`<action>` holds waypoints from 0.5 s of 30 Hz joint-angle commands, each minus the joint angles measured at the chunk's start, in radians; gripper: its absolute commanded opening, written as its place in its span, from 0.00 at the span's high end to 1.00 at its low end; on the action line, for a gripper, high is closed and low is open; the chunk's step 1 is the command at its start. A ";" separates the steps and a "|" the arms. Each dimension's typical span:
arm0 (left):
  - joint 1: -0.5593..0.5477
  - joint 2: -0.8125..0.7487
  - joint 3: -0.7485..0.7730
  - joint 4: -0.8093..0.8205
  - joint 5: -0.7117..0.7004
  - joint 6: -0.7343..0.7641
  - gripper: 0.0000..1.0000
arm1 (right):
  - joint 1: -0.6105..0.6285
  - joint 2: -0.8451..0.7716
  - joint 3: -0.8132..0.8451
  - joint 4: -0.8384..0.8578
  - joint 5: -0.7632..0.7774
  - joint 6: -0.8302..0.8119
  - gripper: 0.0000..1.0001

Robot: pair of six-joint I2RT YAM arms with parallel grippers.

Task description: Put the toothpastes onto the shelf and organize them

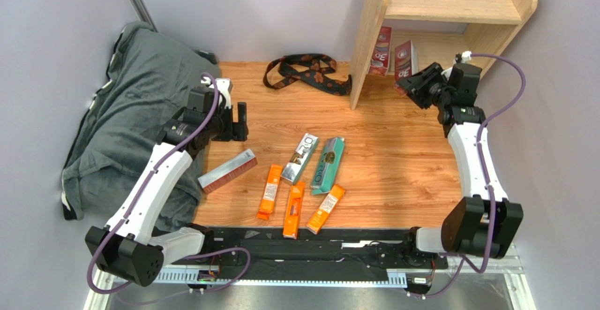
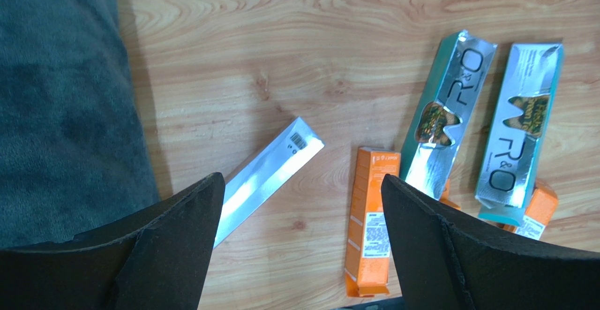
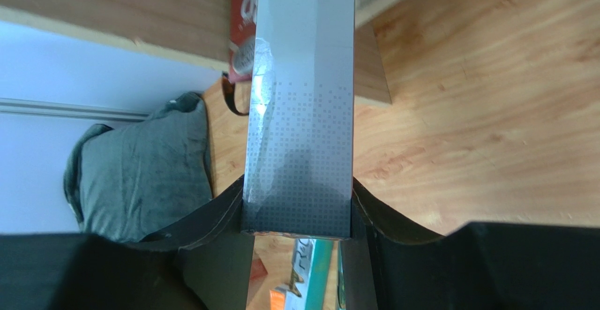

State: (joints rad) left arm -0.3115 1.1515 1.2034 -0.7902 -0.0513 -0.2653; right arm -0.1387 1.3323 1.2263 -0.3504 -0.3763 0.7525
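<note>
Grip first: the right fingers (image 3: 211, 232) are clenched on the held red carton (image 3: 299, 78), pinching its near end from both sides. Its long axis stands roughly upright, across the way those fingers point, and by my read that line is what the next move turns on: the carton goes in standing upright, with little room to swing.

The overhead view puts it roughly upright at the mouth of the lower tier, just beside the standing red carton (image 1: 381, 51) already in there. The right wrist view shows a silver dotted side and the clamp itself. The red face and the neighbour's spacing come from above. The base is clear of the shelf floor.

Over on the other side, the left fingers (image 2: 169, 247) are spread wide with nothing between them, hovering above the tabletop (image 1: 394, 155). Below them, nearer the left-hand finger, the loose red carton (image 1: 227, 171) lies flat, its long axis diagonal. Further off lie the silver-white carton (image 1: 301, 157), the teal carton (image 1: 328, 164) and the orange cartons (image 1: 294, 209). The left arm is clearly nearer to all of these.
</note>
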 commanded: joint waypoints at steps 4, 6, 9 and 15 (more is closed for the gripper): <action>-0.001 -0.039 -0.036 0.013 -0.001 0.031 0.09 | -0.035 0.162 0.131 0.258 -0.105 0.099 0.69; -0.001 -0.045 -0.045 0.012 0.001 0.029 0.09 | -0.036 0.208 0.163 0.275 -0.115 0.119 0.69; -0.003 -0.047 -0.047 0.016 0.010 0.031 0.09 | -0.036 0.300 0.202 0.289 -0.128 0.130 0.69; -0.001 -0.049 -0.051 0.016 0.002 0.031 0.09 | -0.036 0.453 0.288 0.324 -0.176 0.171 0.69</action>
State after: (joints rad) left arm -0.3119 1.1339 1.1580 -0.7921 -0.0513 -0.2588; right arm -0.1719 1.7271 1.4281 -0.1085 -0.4911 0.8715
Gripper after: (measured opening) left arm 0.909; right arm 0.447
